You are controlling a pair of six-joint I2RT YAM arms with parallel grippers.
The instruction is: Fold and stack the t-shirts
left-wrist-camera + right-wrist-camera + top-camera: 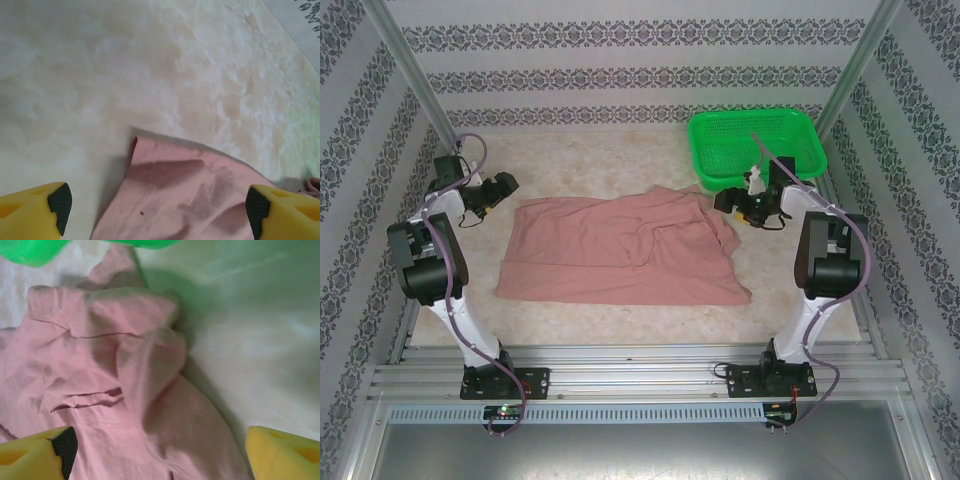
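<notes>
One salmon-pink t-shirt lies spread and wrinkled in the middle of the table, its right part bunched up. My left gripper hovers at the shirt's far left corner and is open. In the left wrist view the yellow fingers stand wide apart above that corner of the shirt, with nothing between them. My right gripper is open over the bunched far right part. In the right wrist view its fingers straddle the rumpled shirt without holding it.
A green mesh basket stands at the back right, just behind the right gripper, and its edge appears at the top of the right wrist view. Patterned walls enclose the pale table.
</notes>
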